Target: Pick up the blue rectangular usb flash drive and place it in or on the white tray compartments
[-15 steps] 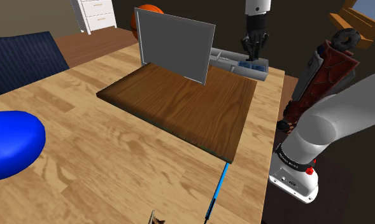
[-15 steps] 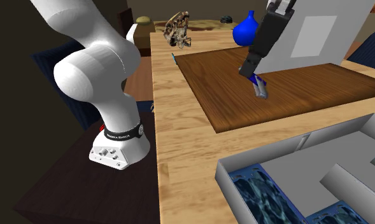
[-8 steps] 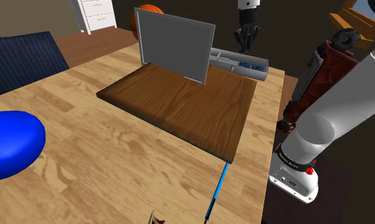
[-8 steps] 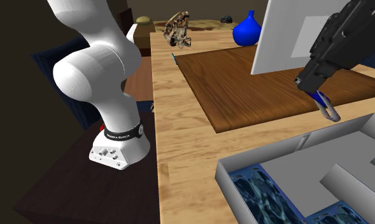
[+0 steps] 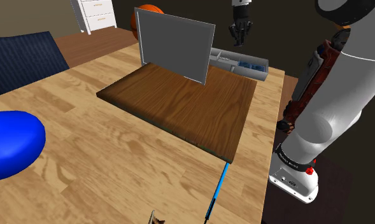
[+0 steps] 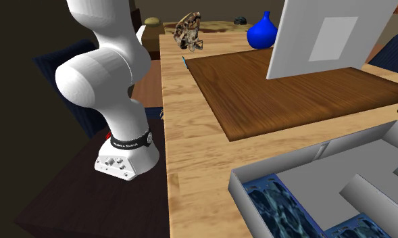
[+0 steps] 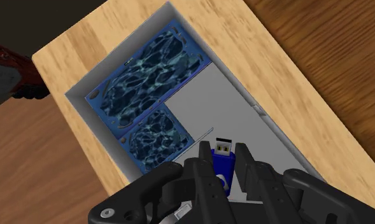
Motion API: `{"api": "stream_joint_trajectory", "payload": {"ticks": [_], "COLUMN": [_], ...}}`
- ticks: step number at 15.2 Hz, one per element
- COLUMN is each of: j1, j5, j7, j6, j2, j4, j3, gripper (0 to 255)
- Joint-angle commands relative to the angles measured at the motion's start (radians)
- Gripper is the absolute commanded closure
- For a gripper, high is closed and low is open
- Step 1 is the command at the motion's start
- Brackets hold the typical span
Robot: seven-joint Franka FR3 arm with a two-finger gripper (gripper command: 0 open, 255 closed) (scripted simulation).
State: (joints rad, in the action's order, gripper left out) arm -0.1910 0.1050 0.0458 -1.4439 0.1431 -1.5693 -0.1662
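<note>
The gripper [image 7: 224,154] is seen clamped on the blue USB flash drive [image 7: 222,173]. The drive is clasped between the two black fingers [image 7: 243,159] with its metal plug jutting just beyond their tips. Its long axis is laid along the fingers, so the plug end is pointed away from the hand, down toward the tray [image 7: 233,105] beneath. In the shoulder view the gripper [image 5: 240,33] is held above the tray [image 5: 256,72] and well apart from it. The tray is set at the far corner of the table [image 5: 116,146], on that view's right, just beyond the dark wooden board [image 5: 186,105].

Directly under the drive lies the large plain compartment, close to the divider that parts it from the smaller patterned compartment [image 7: 155,137]. A larger patterned compartment [image 7: 151,83] lies farther off (both are floored in a blue marbled print, and the tray's walls are drawn grey). No loose item is seen in any of them. A straight descent is judged enough to seat the drive in the plain compartment, provided the divider is cleared.

In the second exterior view the tray [image 6: 312,176] is shown at the table's near corner. A dark shape at that picture's right edge is possibly the gripper.
</note>
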Motion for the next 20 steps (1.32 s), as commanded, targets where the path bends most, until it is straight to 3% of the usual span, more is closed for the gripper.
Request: {"api": "stream_joint_trajectory", "payload": {"ticks": [1,14,20], "j1": [-0.002,-0.002,-0.002], "j5": [-0.001,-0.003,-0.003], "j7": [0.000,-0.017,-0.017], "j6": [-0.023,-0.194,-0.199], "j2": [0.010,0.018,0.019], "j4": [-0.013,-0.177,-0.181], "j3": [-0.001,0.000,0.000], "gripper": [255,255,255]}}
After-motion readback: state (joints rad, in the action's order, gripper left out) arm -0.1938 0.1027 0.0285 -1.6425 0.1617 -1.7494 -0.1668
